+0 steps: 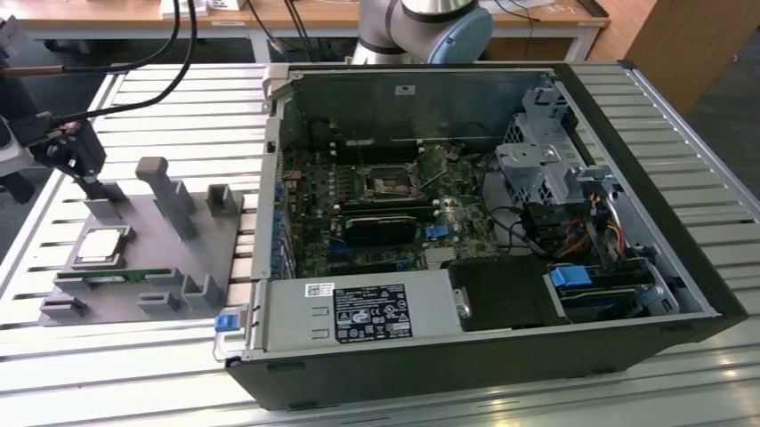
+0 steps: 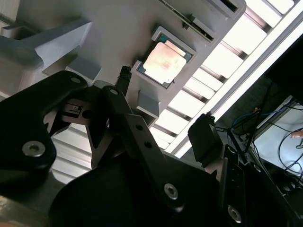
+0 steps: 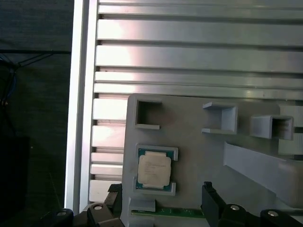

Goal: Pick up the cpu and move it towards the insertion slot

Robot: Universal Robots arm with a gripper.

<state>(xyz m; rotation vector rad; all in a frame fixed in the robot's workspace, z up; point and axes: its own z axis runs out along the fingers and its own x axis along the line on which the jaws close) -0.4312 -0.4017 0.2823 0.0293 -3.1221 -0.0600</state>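
**Gripper spread wide over the fixture, cpu not yet lifted**

Exterior view: the gripper (image 1: 81,158) hangs over the grey fixture (image 1: 160,253). Its jaws are parted and there is nothing between them. The cpu (image 1: 101,246) lies flat in a square recess of that fixture, silvery face up. It is below the gripper and apart from it.

First wrist view: the cpu (image 3: 154,171) is seen nearly square-on, with a pale lid, a green border and grey corner lips holding it. The two black fingers (image 3: 209,196) stand wider apart than the chip. Neither one touches it. A thin green memory stick (image 3: 165,211) runs across the gap between them, just beside the cpu's recess.

Second wrist view: this is a slanted look past the black linkage of the gripper (image 2: 163,101). The cpu (image 2: 164,63) sits beyond the fingertips with its lid washed out by glare. The spread of the jaws reads plainly here, with grey fixture between the tips.

The exterior view adds the far side of the job. An open computer case (image 1: 475,365) lies well apart from the gripper, toward the exterior view's right. On its motherboard (image 1: 315,240) is the insertion slot (image 1: 392,184), with a shiny frame and a dark centre. A long black card (image 1: 380,227) lies just beside the slot. Fixture and case both rest on a slatted metal table (image 1: 71,356).
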